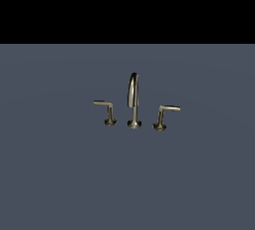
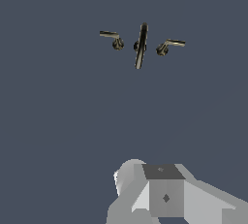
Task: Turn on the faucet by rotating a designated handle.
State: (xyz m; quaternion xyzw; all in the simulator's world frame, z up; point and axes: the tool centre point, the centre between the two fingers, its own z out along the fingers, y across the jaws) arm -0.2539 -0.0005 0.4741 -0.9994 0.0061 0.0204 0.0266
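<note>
The grey robot gripper (image 2: 164, 194) hung far from the small brass-grey metal faucet (image 1: 133, 99), its fingers hidden from me, so the bright L-shaped metal handle (image 1: 166, 114) still waited unturned.

Exterior view faces the faucet (image 1: 133, 102) frontally — wrist view looks down from afar.

The tool (image 2: 164, 196) hangs well apart from the faucet (image 1: 133, 99), with bare table (image 1: 60, 174) between them. Near the handle (image 1: 167, 114) stand only the arched spout (image 1: 133, 87) and, beyond it, the twin lever (image 1: 105, 110).
</note>
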